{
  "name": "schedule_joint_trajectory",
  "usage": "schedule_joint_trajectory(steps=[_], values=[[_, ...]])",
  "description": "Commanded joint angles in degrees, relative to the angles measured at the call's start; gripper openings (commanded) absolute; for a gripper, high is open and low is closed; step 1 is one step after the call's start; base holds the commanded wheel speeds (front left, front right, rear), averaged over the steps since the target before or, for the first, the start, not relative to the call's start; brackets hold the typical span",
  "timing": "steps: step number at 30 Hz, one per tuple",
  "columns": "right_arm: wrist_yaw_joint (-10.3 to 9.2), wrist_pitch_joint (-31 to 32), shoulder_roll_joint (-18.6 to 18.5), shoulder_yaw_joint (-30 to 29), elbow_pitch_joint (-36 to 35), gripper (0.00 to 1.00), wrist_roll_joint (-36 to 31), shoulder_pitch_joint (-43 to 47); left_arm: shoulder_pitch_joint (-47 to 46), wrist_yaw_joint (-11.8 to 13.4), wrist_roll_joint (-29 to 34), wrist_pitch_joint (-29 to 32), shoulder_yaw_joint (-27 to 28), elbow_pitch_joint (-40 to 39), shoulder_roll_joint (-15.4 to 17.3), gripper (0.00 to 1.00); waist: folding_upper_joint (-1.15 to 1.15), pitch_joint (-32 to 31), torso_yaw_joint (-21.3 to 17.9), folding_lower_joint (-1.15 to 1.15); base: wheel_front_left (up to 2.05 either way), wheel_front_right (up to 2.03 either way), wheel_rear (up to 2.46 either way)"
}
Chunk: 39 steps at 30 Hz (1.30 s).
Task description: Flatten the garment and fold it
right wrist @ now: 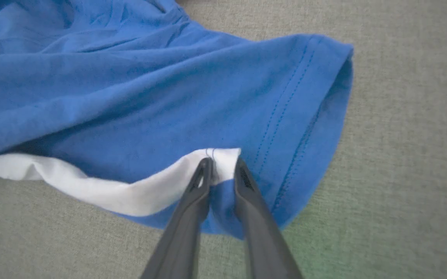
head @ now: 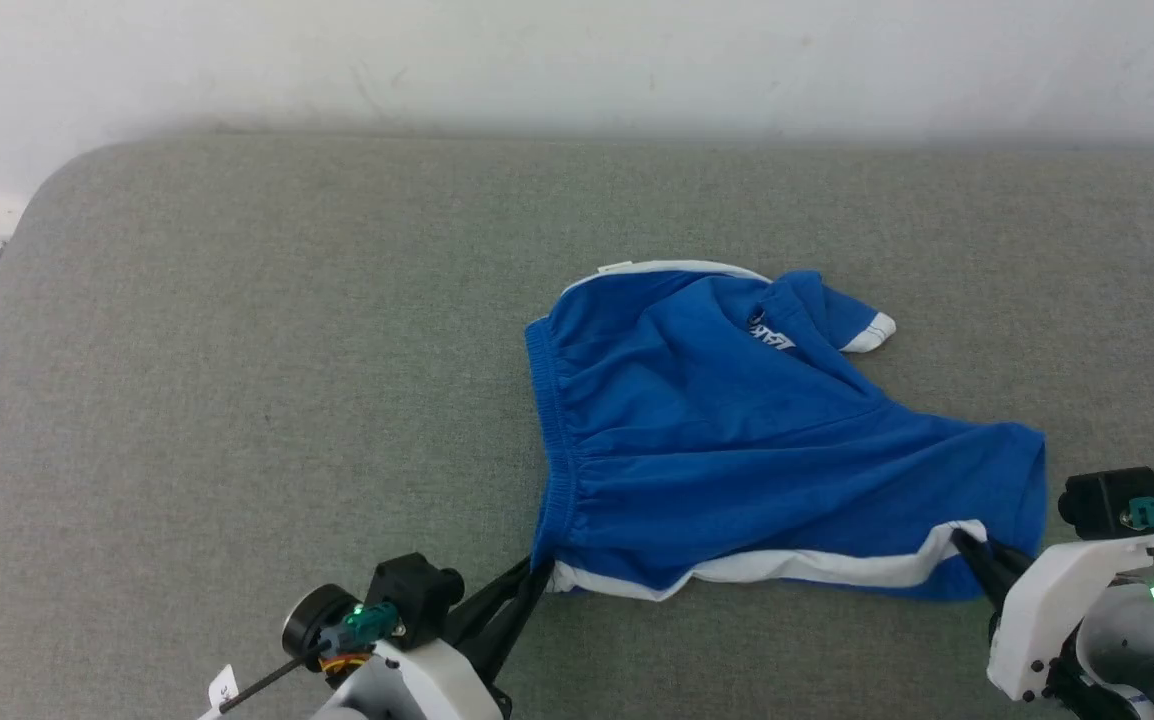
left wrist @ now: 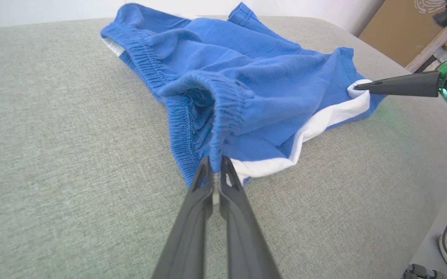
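- Left hand [left wrist: 215,166] is clamped tight on the garment [head: 737,440], with the waistband corner at its fingertips.
- Right hand [right wrist: 223,164] has narrowed onto the white stripe's end, with cloth bunched between its fingers.
- Likely step: gripping both near corners. Next, draw them apart, taut.
- The rest lies rumpled beyond both hands on the grey padded surface [head: 237,400].

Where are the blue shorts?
In the head view the blue shorts lie right of centre on the grey surface, near edge between the left gripper and right gripper.
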Motion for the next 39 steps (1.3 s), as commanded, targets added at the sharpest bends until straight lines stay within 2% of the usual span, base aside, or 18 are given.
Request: schedule_joint_trajectory(steps=[1,6,11,16,24,32,39], values=[[-0.04,-0.6,-0.4,0.1,0.1,0.0,0.4,-0.7,-0.8,0.4,-0.1,0.0,-0.1,0.3,-0.1,0.0,0.0,-0.3,-0.1,0.0,0.0,0.0,0.0],[-0.04,-4.4,-2.4,0.8,-1.9,0.0,0.9,0.3,-0.5,0.7,-0.8,-0.8,0.6,0.3,0.2,0.0,0.0,-2.3,-0.3,0.0,0.0,0.0,0.0],[-0.04,-10.3,-5.9,2.6,-7.9,0.0,2.4,1.5,-0.4,1.3,-1.8,-1.3,1.9,-1.9,0.9,0.0,0.0,-4.8,-1.1,0.0,0.0,0.0,0.0],[-0.04,-17.1,-9.3,3.0,-14.5,0.0,3.4,1.5,-1.3,2.3,-2.9,-0.9,4.2,-6.9,2.5,0.0,0.0,-6.8,-2.0,0.0,0.0,0.0,0.0],[-0.04,-26.1,-13.6,2.7,-21.0,0.0,2.4,-1.9,-6.7,4.8,-2.9,3.3,9.1,-18.1,7.2,0.0,0.0,-9.1,-3.1,0.0,0.0,0.0,0.0],[-0.04,-28.7,-15.1,1.0,-25.6,0.0,1.7,-7.6,-14.1,7.3,-5.0,7.6,14.9,-27.5,9.1,0.0,0.0,-9.6,-3.7,0.0,0.0,0.0,0.0],[-0.04,-25.7,-14.6,-1.7,-28.1,0.0,2.1,-14.3,-20.6,9.8,-8.5,11.9,18.9,-31.6,8.5,0.0,0.0,-8.1,-4.4,0.0,0.0,0.0,0.0]])
